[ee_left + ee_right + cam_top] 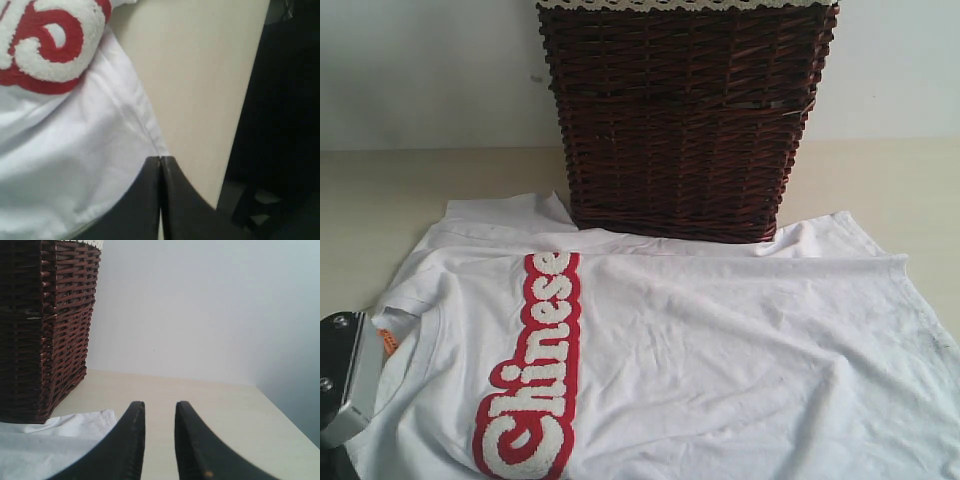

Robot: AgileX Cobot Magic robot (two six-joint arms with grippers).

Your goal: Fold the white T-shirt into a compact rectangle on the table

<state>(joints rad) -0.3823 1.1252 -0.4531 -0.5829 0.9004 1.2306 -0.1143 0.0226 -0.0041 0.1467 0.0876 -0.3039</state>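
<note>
Across the counter (420, 190), spread flat before the wicker basket (680, 110) ready for folding, lies the white T-shirt (720, 350); left hand (160, 159) sits closed at its edge, right hand (159, 404) hovers parted and empty.

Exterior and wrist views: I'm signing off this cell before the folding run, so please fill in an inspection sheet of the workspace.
Surface: pale beige table, bare parts look clean.
Job's things: white T-shirt spread out, wrinkled, red lettering band up, orange neck tag showing.
Clutter: dark wicker basket standing at the shirt's far edge.
Claws: left claw shut at the shirt's edge, grip on cloth unclear; right claw open, empty, near a shirt corner.
Cables: nothing seen.
Surroundings: plain white wall behind; dark space beyond the table's edge.
</note>
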